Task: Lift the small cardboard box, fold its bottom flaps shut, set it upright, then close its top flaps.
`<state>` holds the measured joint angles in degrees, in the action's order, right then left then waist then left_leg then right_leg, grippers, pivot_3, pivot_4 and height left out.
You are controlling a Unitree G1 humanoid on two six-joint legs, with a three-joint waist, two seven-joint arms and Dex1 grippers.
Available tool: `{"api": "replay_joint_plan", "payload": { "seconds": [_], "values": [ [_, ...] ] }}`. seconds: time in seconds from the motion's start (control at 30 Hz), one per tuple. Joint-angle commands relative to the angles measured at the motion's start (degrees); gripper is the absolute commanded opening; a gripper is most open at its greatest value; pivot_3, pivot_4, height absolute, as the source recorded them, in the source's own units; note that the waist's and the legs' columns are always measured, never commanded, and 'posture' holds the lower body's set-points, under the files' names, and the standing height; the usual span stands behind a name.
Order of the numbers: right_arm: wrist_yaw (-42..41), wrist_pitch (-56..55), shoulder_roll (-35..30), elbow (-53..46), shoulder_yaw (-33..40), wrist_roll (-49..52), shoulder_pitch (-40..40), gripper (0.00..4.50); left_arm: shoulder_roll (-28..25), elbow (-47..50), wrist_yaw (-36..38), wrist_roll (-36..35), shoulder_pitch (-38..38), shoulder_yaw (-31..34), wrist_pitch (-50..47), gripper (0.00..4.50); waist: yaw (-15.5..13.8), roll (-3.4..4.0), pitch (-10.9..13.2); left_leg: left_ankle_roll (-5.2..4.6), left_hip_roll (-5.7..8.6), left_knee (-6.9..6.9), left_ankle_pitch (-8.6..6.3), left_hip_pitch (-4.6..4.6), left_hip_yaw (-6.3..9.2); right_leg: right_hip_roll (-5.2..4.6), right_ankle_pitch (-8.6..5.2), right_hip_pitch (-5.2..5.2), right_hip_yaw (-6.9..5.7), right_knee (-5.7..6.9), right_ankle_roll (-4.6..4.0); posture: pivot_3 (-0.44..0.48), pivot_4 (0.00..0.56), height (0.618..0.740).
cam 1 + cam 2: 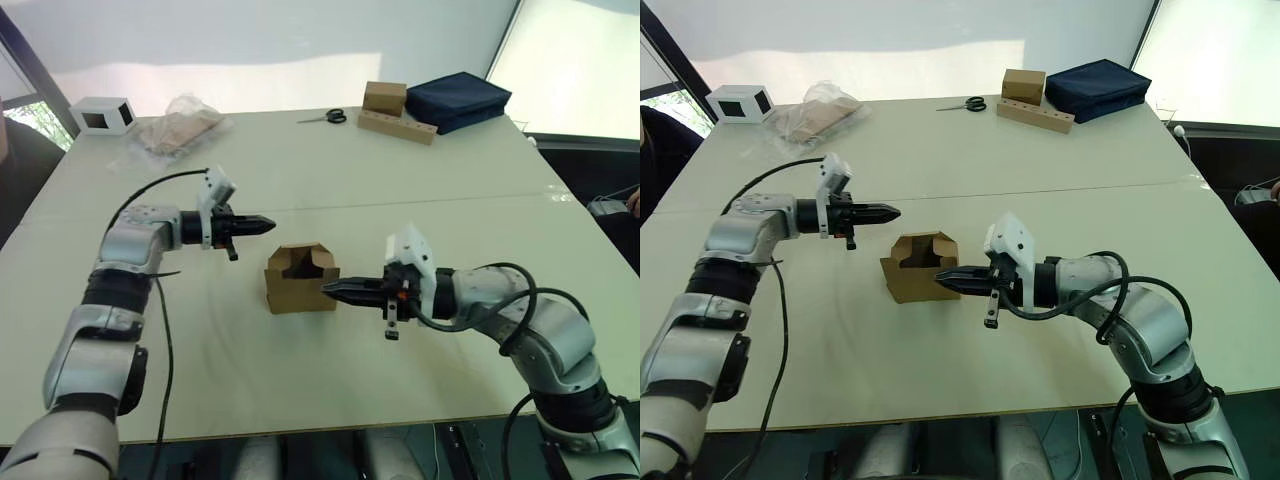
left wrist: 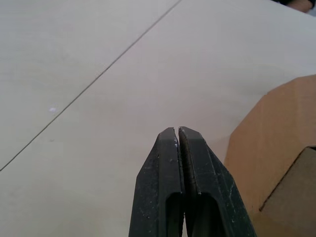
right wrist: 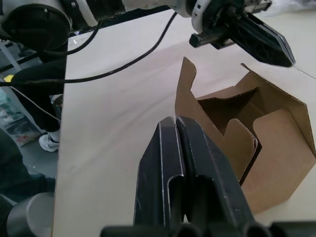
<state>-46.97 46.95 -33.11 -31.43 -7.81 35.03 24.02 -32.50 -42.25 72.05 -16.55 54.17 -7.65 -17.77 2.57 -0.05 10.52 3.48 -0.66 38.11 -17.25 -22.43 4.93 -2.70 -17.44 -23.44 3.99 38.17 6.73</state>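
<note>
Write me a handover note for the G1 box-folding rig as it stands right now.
Left gripper: shut, holding nothing, hovering just behind and to the left of the small cardboard box.
Right gripper: shut, holding nothing, tips at the box's right side; I can't tell if they touch it.
Box: upright on the table, near the middle, between both grippers.
Done: box stands on its base, so the bottom looks folded, though it is hidden.
Left: the top flaps are still open and standing up; fold and tuck them shut.
</note>
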Motion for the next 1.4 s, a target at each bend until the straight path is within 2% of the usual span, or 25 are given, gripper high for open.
{"api": "replay_joint_plan", "payload": {
  "seconds": [0.03, 0.27, 0.47, 0.7, 0.97, 1.4],
  "values": [
    [1.26, -1.43, 0.50, -2.27, -2.50, -1.64, 0.75, 0.00, 2.32, -6.82, 2.71, 3.31, 4.15, -0.71, 5.36, 0.07, 0.00, 0.00, 0.00, 0.00, 0.00, 0.00, 0.00, 0.00, 0.00, 0.00, 0.00, 0.00, 0.00, 0.00, 0.00, 0.000, 0.150, 0.740],
    [4.89, -2.27, 1.29, -0.81, -6.80, -7.60, 4.38, 0.00, 6.58, -16.44, 7.13, 7.52, 8.66, -1.42, 10.60, 0.07, 0.01, -0.02, 0.01, 0.01, 0.00, 0.02, 0.01, -0.02, 0.01, 0.00, 0.00, -0.01, 0.00, 0.01, 0.00, 0.000, 0.150, 0.740],
    [5.03, -1.15, 0.70, -0.63, -7.87, -8.84, 6.48, 0.00, 8.43, -17.79, 11.45, 9.76, 9.16, -2.33, 11.98, 0.07, 0.03, -0.02, 0.01, 0.02, 0.00, 0.02, 0.01, -0.02, 0.02, -0.01, 0.00, -0.01, 0.00, 0.02, 0.00, 0.000, 0.150, 0.740],
    [5.23, -0.16, 0.17, 0.06, -10.20, -11.70, 7.89, 0.00, 10.32, -18.31, 13.09, 10.24, 10.31, -1.19, 11.38, 0.07, 0.01, -0.02, 0.01, 0.02, 0.00, 0.02, 0.01, -0.02, 0.03, -0.02, 0.00, -0.01, -0.01, 0.02, 0.00, 0.000, 0.150, 0.740],
    [5.49, -0.75, 1.52, 2.50, -11.57, -14.18, 8.30, 0.00, 10.18, -18.09, 14.60, 9.95, 10.68, -0.38, 10.70, 0.07, 0.05, -0.02, 0.01, 0.02, 0.00, 0.02, 0.01, -0.02, 0.04, -0.01, 0.00, -0.01, -0.01, 0.02, 0.00, 0.000, 0.150, 0.740],
    [4.41, -1.23, 3.38, 5.38, -11.78, -15.17, 9.51, 0.00, 7.02, -17.01, 18.89, 9.57, 9.77, 0.98, 8.07, 0.07, 0.02, -0.02, 0.01, 0.06, 0.00, 0.02, 0.03, -0.02, 0.05, -0.01, 0.00, -0.01, -0.01, 0.03, 0.00, 0.000, 0.150, 0.740]
  ]
}}
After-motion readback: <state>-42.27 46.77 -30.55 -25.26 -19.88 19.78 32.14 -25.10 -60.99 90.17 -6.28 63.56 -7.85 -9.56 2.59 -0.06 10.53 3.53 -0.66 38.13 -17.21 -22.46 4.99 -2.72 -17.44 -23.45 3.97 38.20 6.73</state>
